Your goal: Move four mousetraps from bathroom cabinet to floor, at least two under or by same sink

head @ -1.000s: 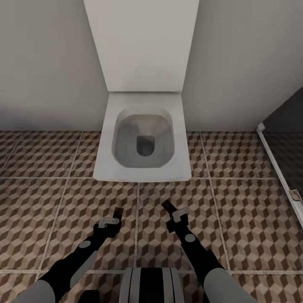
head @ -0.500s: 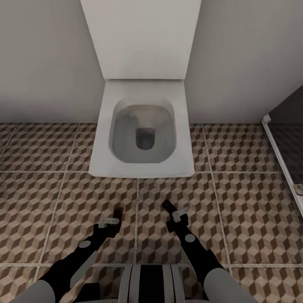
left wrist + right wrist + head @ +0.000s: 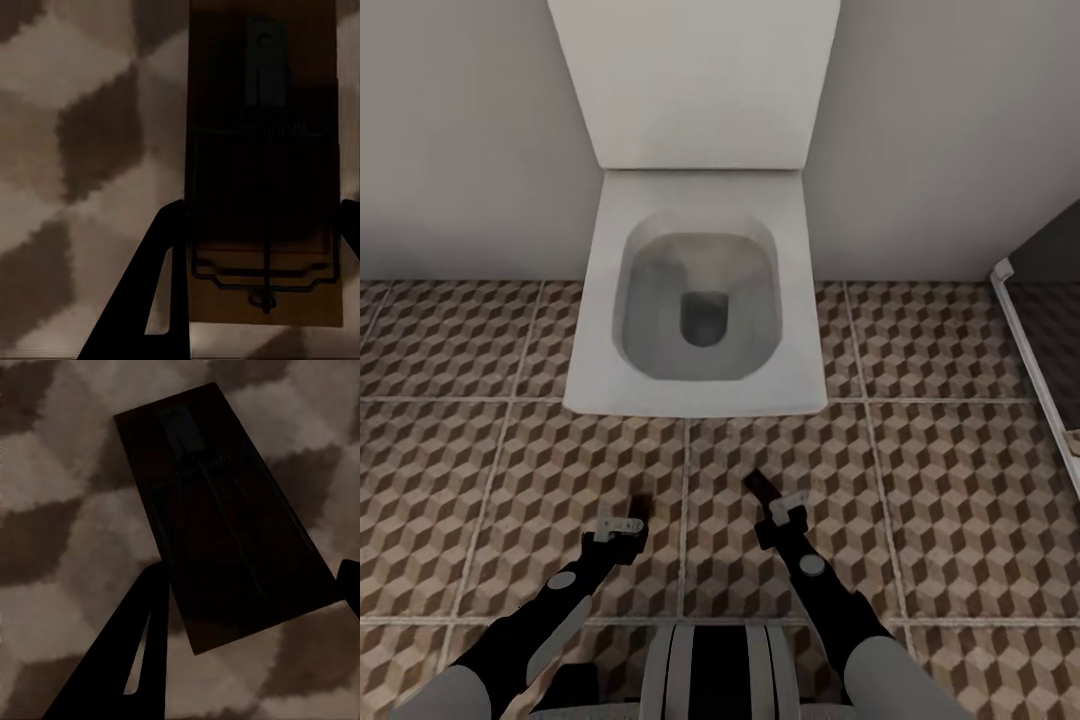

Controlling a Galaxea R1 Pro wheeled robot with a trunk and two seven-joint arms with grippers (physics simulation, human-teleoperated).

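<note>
Now, what I see:
Left hand [image 3: 637,508]: I grip one mousetrap [image 3: 262,172] tight.
Right hand [image 3: 762,492]: I grip another mousetrap [image 3: 225,517] tight.
Place: both hang over the bathroom floor [image 3: 960,500], near the white toilet [image 3: 700,290].

Both black-and-grey arms reach forward and down; the left gripper [image 3: 632,513] and right gripper [image 3: 768,497] each clamp a flat brown board.

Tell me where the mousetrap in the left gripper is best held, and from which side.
By its two long edges at the wire end, coming in from above over the board's flat face, as the left gripper holds it now. The mousetrap is flat and narrow, so its plain wooden edges suit the fingers and probably keep them off the wire.
</note>
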